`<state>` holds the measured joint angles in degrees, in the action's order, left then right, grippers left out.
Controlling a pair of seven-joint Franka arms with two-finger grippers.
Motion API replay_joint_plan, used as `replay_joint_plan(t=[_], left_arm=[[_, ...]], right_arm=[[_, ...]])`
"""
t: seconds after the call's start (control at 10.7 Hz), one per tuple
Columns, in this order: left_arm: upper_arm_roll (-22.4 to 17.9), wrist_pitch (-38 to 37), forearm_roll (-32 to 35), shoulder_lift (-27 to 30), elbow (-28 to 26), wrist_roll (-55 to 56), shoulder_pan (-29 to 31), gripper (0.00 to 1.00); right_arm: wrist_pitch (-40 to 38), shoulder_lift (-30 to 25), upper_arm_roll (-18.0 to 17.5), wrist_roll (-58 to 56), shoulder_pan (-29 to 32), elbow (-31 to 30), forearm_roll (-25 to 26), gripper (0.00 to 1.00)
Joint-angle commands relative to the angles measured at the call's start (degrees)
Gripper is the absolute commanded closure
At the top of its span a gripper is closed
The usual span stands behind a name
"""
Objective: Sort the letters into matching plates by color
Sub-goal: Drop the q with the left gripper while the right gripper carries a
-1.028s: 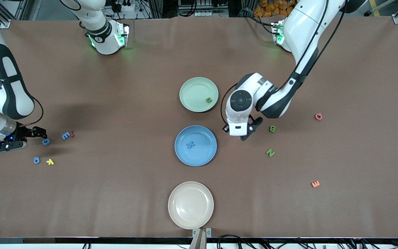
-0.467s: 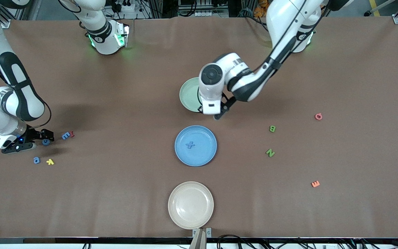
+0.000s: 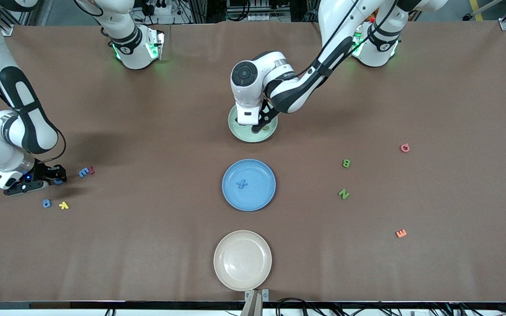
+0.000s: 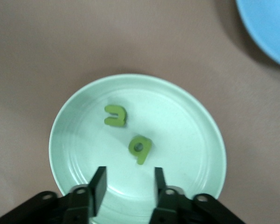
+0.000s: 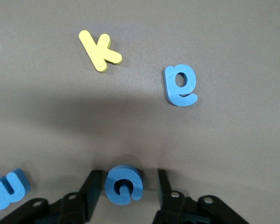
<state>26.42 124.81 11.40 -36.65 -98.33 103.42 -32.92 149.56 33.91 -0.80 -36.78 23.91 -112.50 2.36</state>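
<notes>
My left gripper (image 3: pixel 259 127) hangs open and empty over the pale green plate (image 3: pixel 240 134). In the left wrist view its fingers (image 4: pixel 129 171) stand apart above the plate (image 4: pixel 186 135), where two green letters lie, one (image 4: pixel 115 115) beside the other (image 4: pixel 140 148). The blue plate (image 3: pixel 253 202) holds a blue letter (image 3: pixel 242 184). A green B (image 3: pixel 346 163) and a green N (image 3: pixel 343 193) lie toward the left arm's end. My right gripper (image 3: pixel 57 177) is low at the table, open, with a blue G (image 5: pixel 123 184) between its fingers. A blue letter (image 3: pixel 46 202) and another (image 3: pixel 84 172) lie close by.
A beige plate (image 3: pixel 242 260) sits nearest the front camera. A yellow letter (image 3: pixel 63 205) and a dark red one (image 3: pixel 91 170) lie among the blue letters. A pink letter (image 3: pixel 405 148) and an orange one (image 3: pixel 401 233) lie toward the left arm's end.
My left arm has swung from beside the blue plate to over the green plate. My right gripper has shifted a little so its fingers stand around the blue G.
</notes>
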Motion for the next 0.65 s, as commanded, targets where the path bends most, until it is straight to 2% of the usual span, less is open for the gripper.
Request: replay_joint_plan(t=[0.0,0.09,0.19,0.37,0.56], left_arm=[[-0.8,-0.9,1.5,-0.7,0.5,-0.1,-0.8,0.0],[-0.8,-1.6,1.6,-0.5,0.3,-1.0,0.4,0.0],[-0.8,-3.7,2.2,-0.4,0.2,-4.4,1.5,0.0],[-0.8,-6.1,5.3,-0.3,0.2,-12.2,6.2,0.0],[-0.8,-6.1,6.2,2.3,-2.3,-22.0,11.3,0.0]], right_arm=[[0.7,-0.6,-0.9,-1.5,1.3,-1.1,0.7,0.83],[0.6,-0.6,-1.0,-1.4,1.3,-1.1,0.7,0.95],[0.4,-0.7,-1.0,-1.4,1.3,-1.0,0.7,0.97],[-0.8,-2.3,-3.7,-0.5,1.9,-0.5,0.5,0.97],[-6.5,-4.1,-4.5,2.7,1.4,1.5,0.1,0.94]])
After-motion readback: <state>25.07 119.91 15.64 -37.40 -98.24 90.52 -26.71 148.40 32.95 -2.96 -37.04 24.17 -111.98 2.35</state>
